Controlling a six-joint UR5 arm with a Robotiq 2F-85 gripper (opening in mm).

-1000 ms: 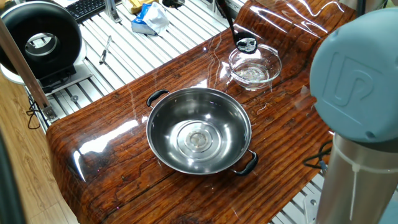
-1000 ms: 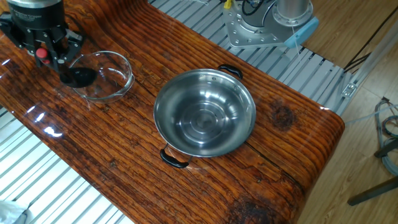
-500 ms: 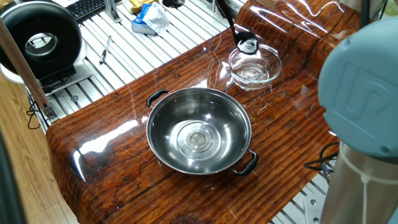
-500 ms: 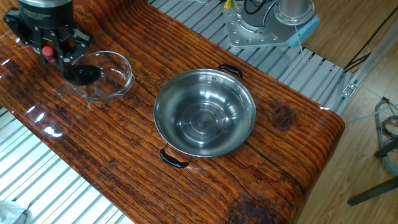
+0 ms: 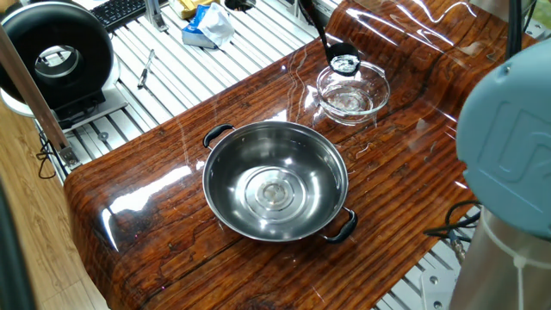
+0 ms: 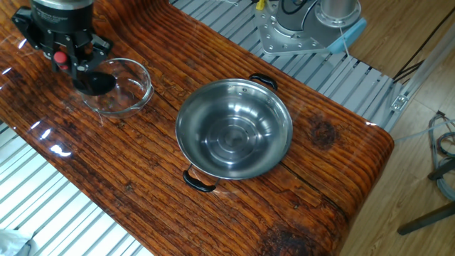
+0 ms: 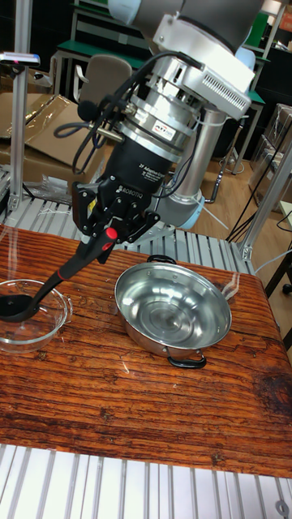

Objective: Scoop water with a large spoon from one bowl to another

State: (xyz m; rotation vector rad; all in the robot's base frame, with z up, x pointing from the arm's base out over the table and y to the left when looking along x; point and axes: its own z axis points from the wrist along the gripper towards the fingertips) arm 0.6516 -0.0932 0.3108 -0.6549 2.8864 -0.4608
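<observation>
The gripper (image 7: pixel 106 238) is clamped on the handle of the large spoon (image 7: pixel 50 284). The scoop head hangs above the glass bowl (image 7: pixel 36 328), at 9 o'clock from the steel bowl (image 7: pixel 173 314) on the worktop (image 7: pixel 146 405).

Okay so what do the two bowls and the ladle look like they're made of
The large bowl looks like polished stainless steel: mirror-bright, with concentric rings in its base and dark side handles, probably plastic. The small bowl appears to be clear glass, since the wood grain shows through its walls. The ladle, gripped by the tool, looks like matte black plastic, though coated metal can't be ruled out.
</observation>
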